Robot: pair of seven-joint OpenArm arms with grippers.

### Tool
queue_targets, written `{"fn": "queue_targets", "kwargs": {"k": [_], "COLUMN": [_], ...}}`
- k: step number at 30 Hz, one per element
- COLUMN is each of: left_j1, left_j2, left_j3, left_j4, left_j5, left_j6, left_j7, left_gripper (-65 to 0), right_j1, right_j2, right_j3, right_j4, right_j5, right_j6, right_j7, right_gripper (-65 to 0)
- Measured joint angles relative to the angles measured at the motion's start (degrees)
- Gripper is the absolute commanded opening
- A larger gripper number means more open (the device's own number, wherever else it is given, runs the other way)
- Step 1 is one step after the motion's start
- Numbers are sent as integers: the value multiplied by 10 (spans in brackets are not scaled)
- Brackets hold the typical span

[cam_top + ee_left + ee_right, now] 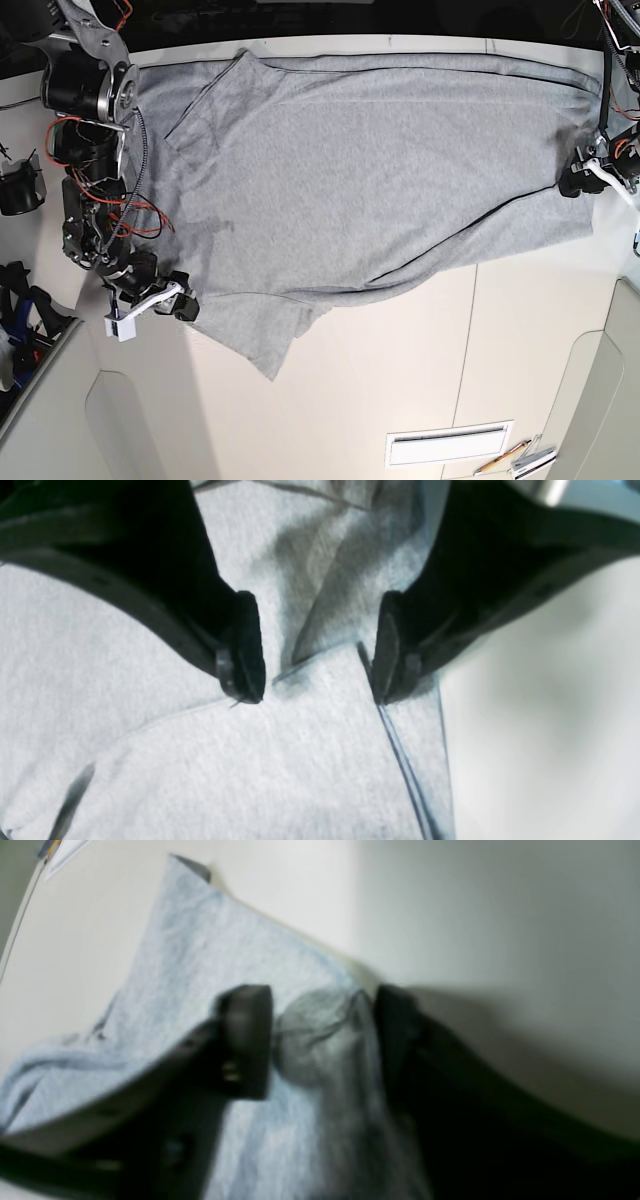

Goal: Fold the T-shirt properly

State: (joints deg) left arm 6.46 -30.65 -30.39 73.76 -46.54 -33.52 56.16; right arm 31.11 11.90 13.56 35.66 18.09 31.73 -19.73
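Note:
The light grey T-shirt (350, 170) lies spread plain side up across the far half of the white table (400, 380), one sleeve pointing toward the front. In the base view my left gripper (580, 183) is at the shirt's right edge. The left wrist view shows that gripper (320, 680) open, with its fingertips above the cloth (300, 755) on either side of a hemmed fold. My right gripper (180, 303) is at the shirt's left front edge. In its wrist view the right gripper (322, 1040) has its fingers apart, and a raised hump of grey fabric (200, 955) fills the gap.
A white rectangular label (450, 447) and a pencil with other small items (515, 458) lie near the table's front edge. A black round object (20, 185) sits off the table's left side beside the right arm's base and red wiring (130, 215).

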Motion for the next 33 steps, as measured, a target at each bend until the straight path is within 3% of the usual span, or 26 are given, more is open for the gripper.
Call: {"fn": "queue_targets", "kwargs": {"k": [3, 4, 10, 13, 17, 21, 26, 33], "left_j1": [0, 0, 0, 0, 0, -1, -2, -2], "left_j2": [0, 0, 0, 0, 0, -5, -5, -5], "left_j3": [0, 0, 0, 0, 0, 0, 0, 0], "left_j4": [0, 0, 0, 0, 0, 0, 0, 1], "left_j5": [0, 0, -5, -5, 3, 16, 17, 26], "left_j6": [0, 0, 0, 0, 5, 12, 11, 11], "left_j7": [0, 0, 5, 5, 4, 5, 5, 4], "left_gripper": [-272, -272, -272, -272, -272, -272, -272, -272], "right_j1": [0, 0, -1, -1, -4, -32, -81, -149], "right_j2": [-2, -2, -2, -2, 11, 41, 66, 74], "right_j3": [-10, -10, -10, -10, -12, -12, -12, -12], "right_j4": [0, 0, 36, 85, 146, 204, 256, 298], "right_j5": [-10, -10, -17, -13, 42, 83, 126, 132], "right_j6": [0, 0, 9, 11, 15, 15, 20, 18], "right_j7": [0, 0, -19, -63, -125, -154, -167, -168], "right_gripper": [-644, -650, -650, -650, -650, -650, -650, -650]}}
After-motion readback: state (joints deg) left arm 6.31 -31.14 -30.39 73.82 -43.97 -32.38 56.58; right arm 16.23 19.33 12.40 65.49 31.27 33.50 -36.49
